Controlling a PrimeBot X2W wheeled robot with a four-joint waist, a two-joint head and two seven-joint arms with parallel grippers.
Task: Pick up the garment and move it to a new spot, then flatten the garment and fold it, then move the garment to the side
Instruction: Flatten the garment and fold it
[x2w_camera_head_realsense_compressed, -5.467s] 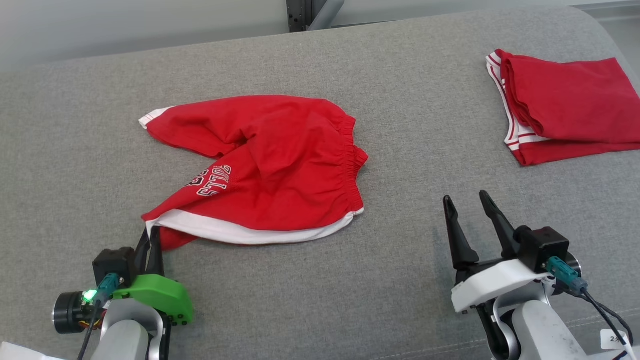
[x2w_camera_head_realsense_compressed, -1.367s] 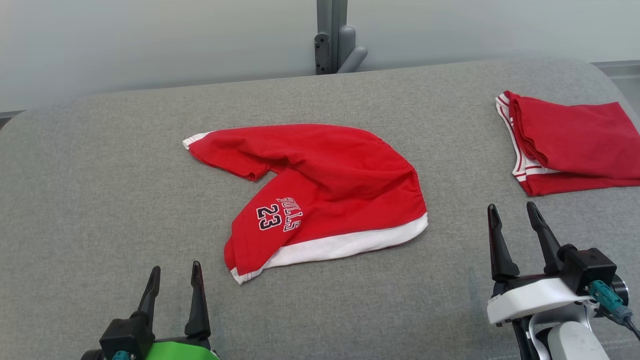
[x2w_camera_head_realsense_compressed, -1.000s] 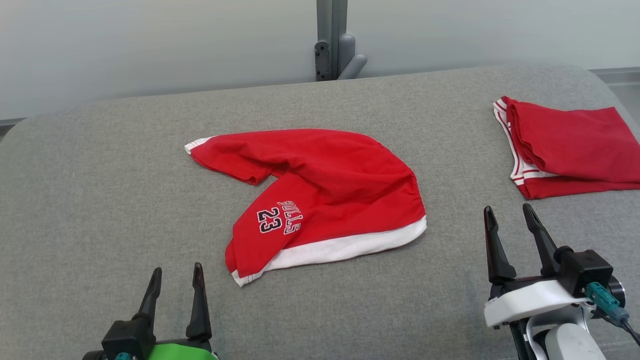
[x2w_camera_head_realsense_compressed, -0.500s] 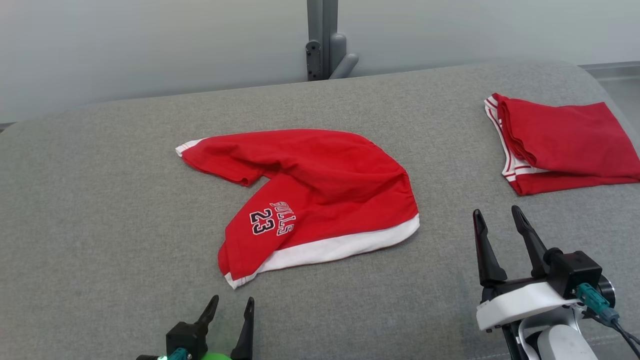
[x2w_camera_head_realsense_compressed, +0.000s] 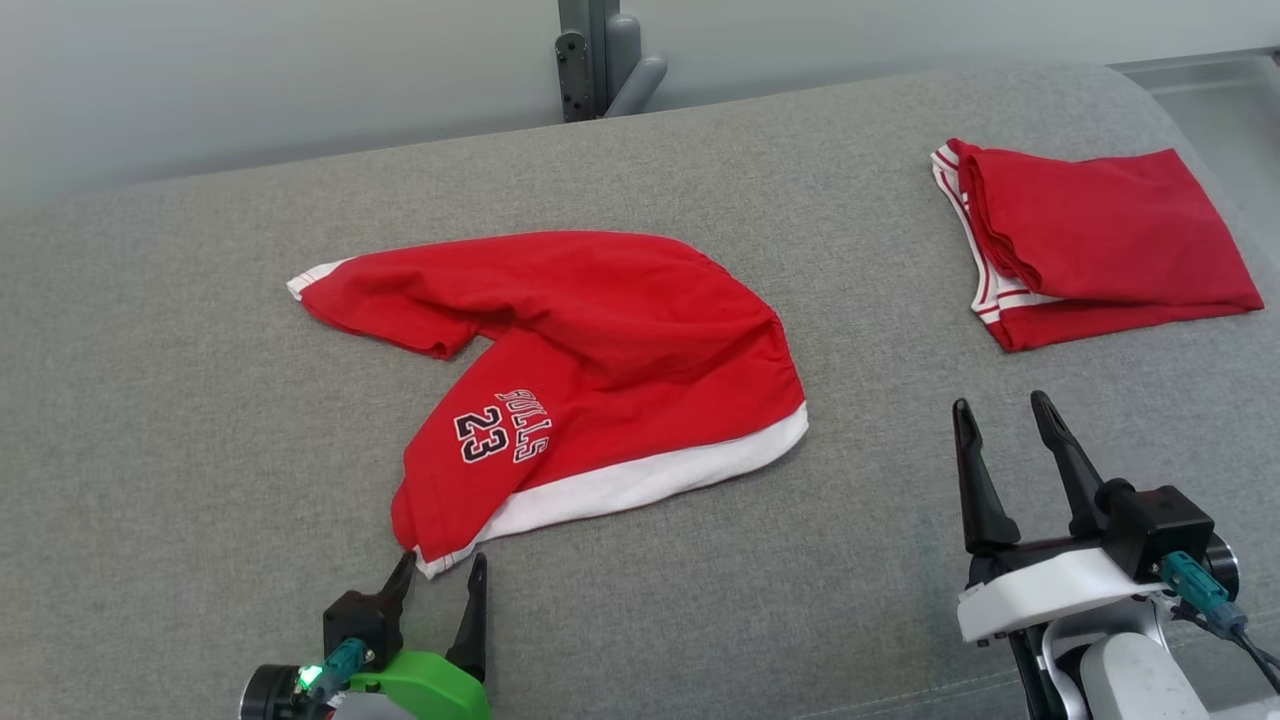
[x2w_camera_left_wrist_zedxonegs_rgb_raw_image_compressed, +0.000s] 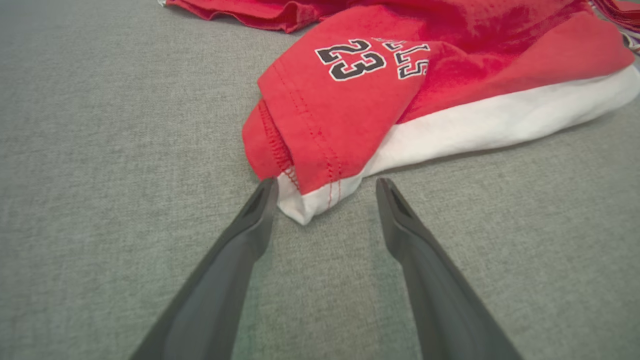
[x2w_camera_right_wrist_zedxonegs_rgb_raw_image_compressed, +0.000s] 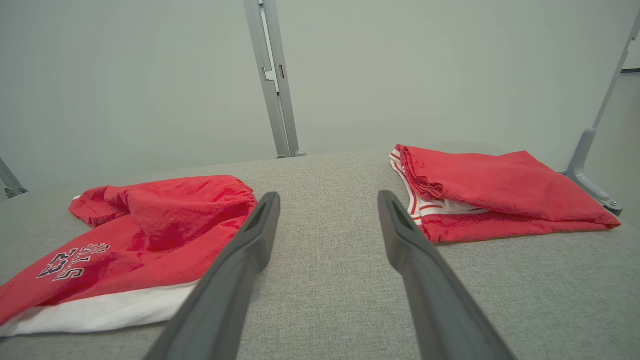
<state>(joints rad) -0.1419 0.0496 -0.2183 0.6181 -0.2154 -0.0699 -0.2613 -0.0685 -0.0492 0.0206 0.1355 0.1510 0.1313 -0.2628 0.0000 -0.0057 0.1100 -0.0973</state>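
Observation:
The garment (x2w_camera_head_realsense_compressed: 600, 350) is a pair of red shorts with white trim and a "BULLS 23" print, lying crumpled in the middle of the grey cushion; it also shows in the left wrist view (x2w_camera_left_wrist_zedxonegs_rgb_raw_image_compressed: 400, 85) and the right wrist view (x2w_camera_right_wrist_zedxonegs_rgb_raw_image_compressed: 150, 235). My left gripper (x2w_camera_head_realsense_compressed: 440, 570) is open right at its near corner. In the left wrist view the white-hemmed corner (x2w_camera_left_wrist_zedxonegs_rgb_raw_image_compressed: 305, 205) lies between the two fingertips of that gripper (x2w_camera_left_wrist_zedxonegs_rgb_raw_image_compressed: 325, 187), one fingertip touching the cloth. My right gripper (x2w_camera_head_realsense_compressed: 1000, 412) is open and empty over bare cushion to the garment's right, and its own view shows it (x2w_camera_right_wrist_zedxonegs_rgb_raw_image_compressed: 327, 197) apart from the cloth.
A second red garment (x2w_camera_head_realsense_compressed: 1090, 240), folded, with white stripes, lies at the far right of the cushion (x2w_camera_head_realsense_compressed: 180, 400); I also see it in the right wrist view (x2w_camera_right_wrist_zedxonegs_rgb_raw_image_compressed: 495, 195). A grey metal post (x2w_camera_head_realsense_compressed: 590, 55) stands behind the cushion's back edge.
The left gripper has moved right and forward to the garment's near corner, now open. The head camera has shifted, so the whole scene slid left. The right gripper has moved and turned slightly.

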